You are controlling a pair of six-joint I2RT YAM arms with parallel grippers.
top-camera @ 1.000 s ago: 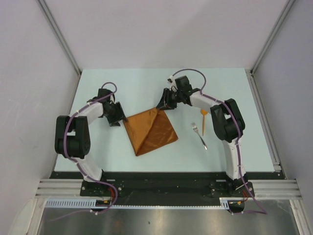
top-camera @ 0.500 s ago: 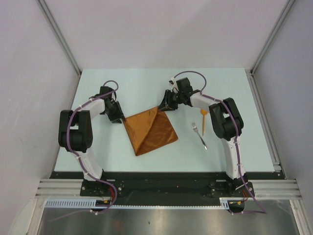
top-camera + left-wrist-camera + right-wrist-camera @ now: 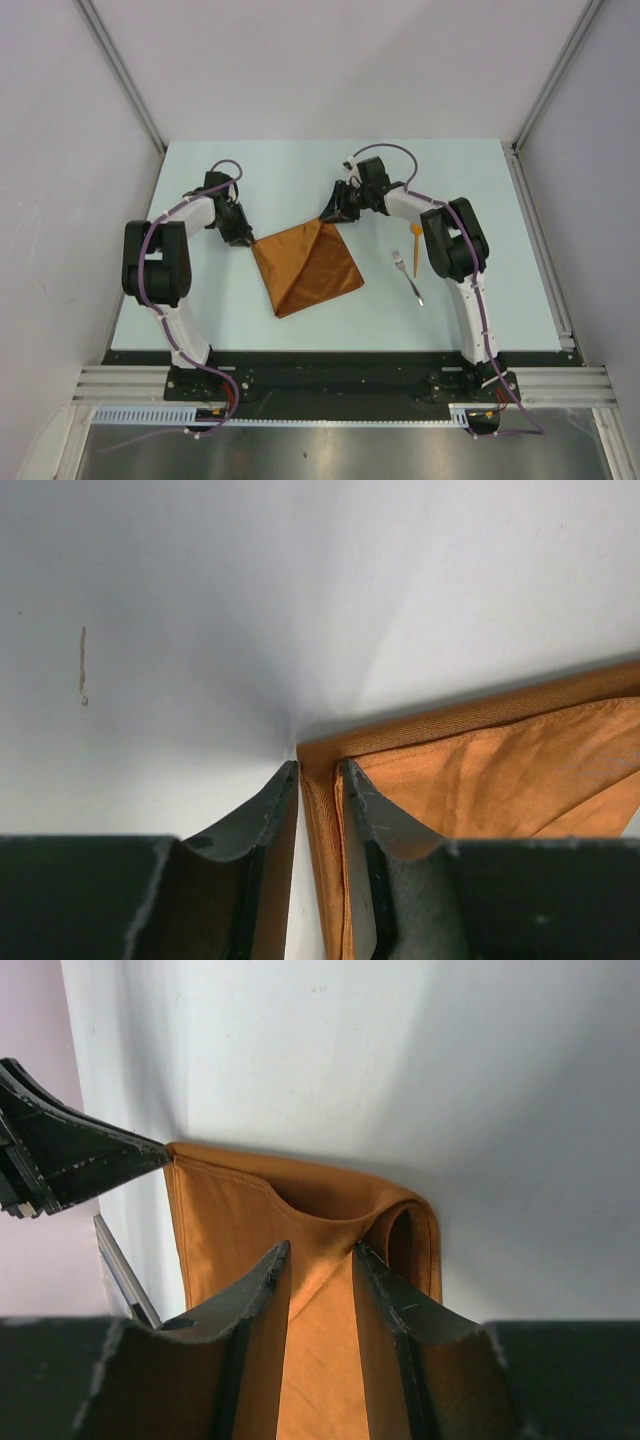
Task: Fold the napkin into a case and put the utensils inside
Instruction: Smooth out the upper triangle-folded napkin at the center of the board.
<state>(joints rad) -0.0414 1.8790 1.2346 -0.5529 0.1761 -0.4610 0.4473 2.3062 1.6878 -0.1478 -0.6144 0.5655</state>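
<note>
— What are your tools doing?
— My right tool [image 3: 314, 1252] is part open around the napkin's far corner, not yet pinching it. My left tool [image 3: 318, 772] is straddling the left corner, narrow; I can't tell if it's gripping.
— And the napkin?
— It's lying folded mid-bench [image 3: 300, 180].

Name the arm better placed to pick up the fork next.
Right. The fork lies right of the napkin, close beside the right arm; the left pincer sits at the napkin's left corner, with the whole napkin between it and the fork.

pale table [image 3: 300, 170], grey walls [image 3: 330, 60]
</note>
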